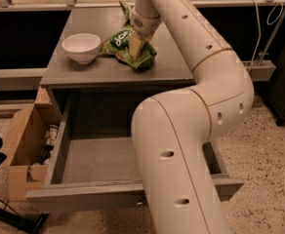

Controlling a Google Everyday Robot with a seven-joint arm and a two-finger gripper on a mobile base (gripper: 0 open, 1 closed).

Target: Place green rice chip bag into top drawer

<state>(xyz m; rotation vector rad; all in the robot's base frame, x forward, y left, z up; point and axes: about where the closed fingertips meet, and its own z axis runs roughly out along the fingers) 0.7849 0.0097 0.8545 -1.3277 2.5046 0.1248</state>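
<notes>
Glossy, light and likely slippery, the green rice chip bag [117,39] lies on the surface [108,73] directly under my gripper [136,47], whose jaws' state I cannot tell, so I'd pinch its bunched middle.

Single high view, looking down along the arm [181,145], hand [137,48] far over tabletop [91,13]

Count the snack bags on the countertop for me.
2. The bright green bag lies beside the bowl, with the gripper down on it. A darker bag sits behind, partly covered by the arm, which may hide more.
</notes>
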